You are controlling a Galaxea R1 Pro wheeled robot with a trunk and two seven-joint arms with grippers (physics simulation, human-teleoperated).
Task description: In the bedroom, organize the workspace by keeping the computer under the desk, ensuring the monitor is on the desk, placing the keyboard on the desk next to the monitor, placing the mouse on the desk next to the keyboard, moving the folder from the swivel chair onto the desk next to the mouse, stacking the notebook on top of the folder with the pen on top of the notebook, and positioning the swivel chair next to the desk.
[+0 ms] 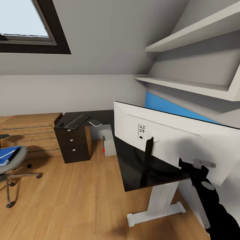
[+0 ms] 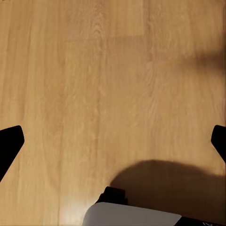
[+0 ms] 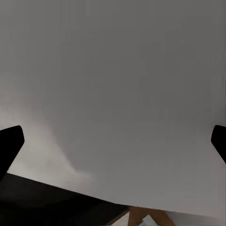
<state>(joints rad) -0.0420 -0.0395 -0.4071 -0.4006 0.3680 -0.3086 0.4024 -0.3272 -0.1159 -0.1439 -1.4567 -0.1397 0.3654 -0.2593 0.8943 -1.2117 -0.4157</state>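
The monitor (image 1: pixel 173 140) stands on the near wing of the black desk (image 1: pixel 133 166), its pale grey back towards me, on a thin black stem (image 1: pixel 148 156). My right gripper (image 1: pixel 193 165) is open close behind the monitor's lower right part; the right wrist view has that grey back (image 3: pixel 113 84) between the spread fingertips (image 3: pixel 10 141). On the far wing lie the keyboard (image 1: pixel 77 121), the mouse (image 1: pixel 61 124) and a small flat notebook (image 1: pixel 95 123). The computer (image 1: pixel 108 146) stands under the desk. The blue folder (image 1: pixel 8 155) lies on the swivel chair (image 1: pixel 15 163). My left gripper (image 2: pixel 113 141) hangs open over bare floor. The pen is too small to make out.
A black drawer unit (image 1: pixel 73 143) with silver knobs holds up the desk's far end, beside a light-wood chest (image 1: pixel 30 133). A blue panel (image 1: pixel 173 106) leans behind the monitor under white shelves (image 1: pixel 186 86). The desk's white leg (image 1: pixel 160 200) stands in front of me. Wood floor (image 1: pixel 73 193) spreads left.
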